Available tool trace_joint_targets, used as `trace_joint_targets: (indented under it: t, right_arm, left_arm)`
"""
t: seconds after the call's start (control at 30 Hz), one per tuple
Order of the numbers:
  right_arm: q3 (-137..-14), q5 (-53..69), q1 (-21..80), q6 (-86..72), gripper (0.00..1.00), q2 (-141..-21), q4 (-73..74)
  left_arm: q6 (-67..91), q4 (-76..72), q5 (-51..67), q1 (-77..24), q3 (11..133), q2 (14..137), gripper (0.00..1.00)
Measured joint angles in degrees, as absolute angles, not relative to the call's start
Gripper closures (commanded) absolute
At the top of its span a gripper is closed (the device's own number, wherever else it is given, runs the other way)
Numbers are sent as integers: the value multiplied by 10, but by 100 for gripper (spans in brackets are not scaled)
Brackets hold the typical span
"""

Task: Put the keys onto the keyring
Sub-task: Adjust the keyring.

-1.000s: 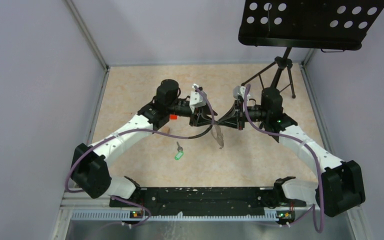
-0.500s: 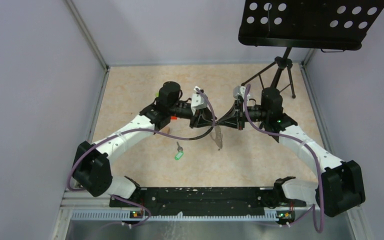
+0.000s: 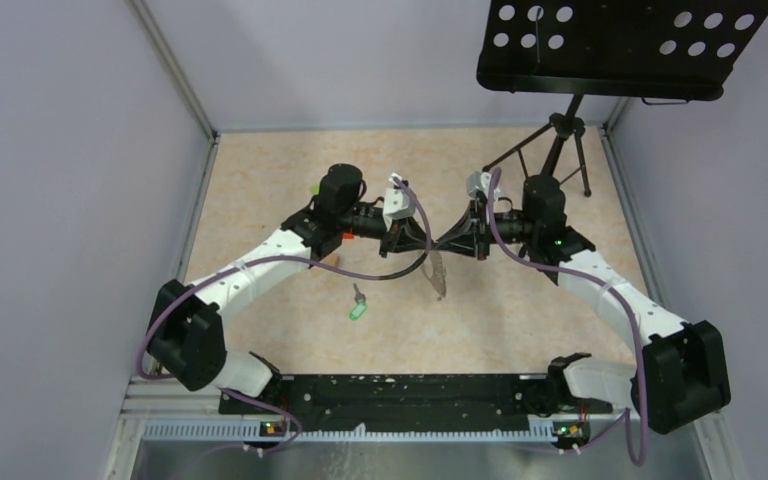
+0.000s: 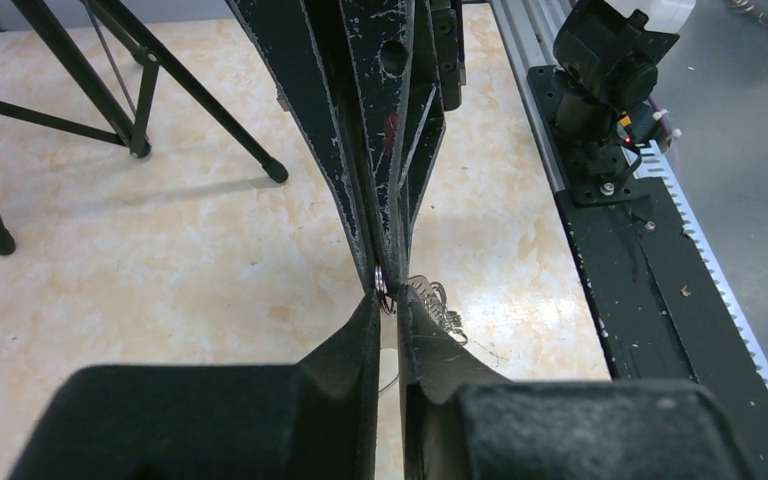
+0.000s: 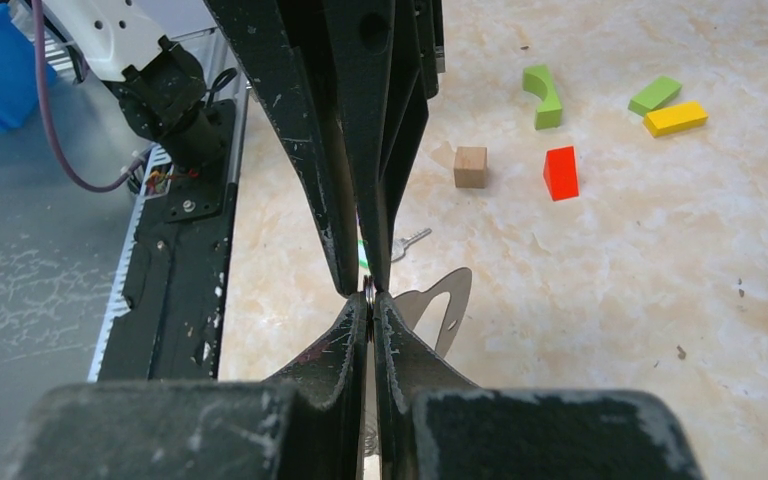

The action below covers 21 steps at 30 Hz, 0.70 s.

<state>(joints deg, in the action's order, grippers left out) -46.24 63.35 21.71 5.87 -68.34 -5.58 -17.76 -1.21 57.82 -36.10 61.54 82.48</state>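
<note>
Silver keyring [image 5: 368, 288] is pinched edge-on by the right gripper [image 5: 369, 299], jaws clamped tight on it, up over the table [image 3: 520, 310]. It's met tip to tip by the left gripper [image 4: 388, 302]. Only a sliver of gap can be seen between those fingers, and whether the ring is actually gripped there can't be told, tbh. A metal tag [image 5: 442, 300] is seen just beside the ring. One green-tagged key [image 3: 358, 303] is found flat on the table, around 7 o'clock from the tips, well apart. Blocks [image 5: 560, 172] are scattered at 2 o'clock in the right wrist view.
</note>
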Motion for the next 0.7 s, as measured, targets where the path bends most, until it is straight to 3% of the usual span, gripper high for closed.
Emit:
trace_joint_targets:
  t: [0.07, 0.27, 0.53, 0.7]
  right_arm:
    - [-462, 633, 217, 59, 100, -683, -55]
    - [-462, 631, 217, 65, 99, -683, -55]
    - [-462, 624, 217, 89, 80, -683, -33]
    - [-463, 611, 217, 121, 76, -678, -8]
  left_arm:
    - [-177, -12, 581, -361, 615, 825, 100]
    - [-177, -12, 582, -360, 615, 827, 100]
    - [-208, 55, 552, -361, 640, 828, 100]
    - [-234, 112, 530, -362, 662, 829, 100]
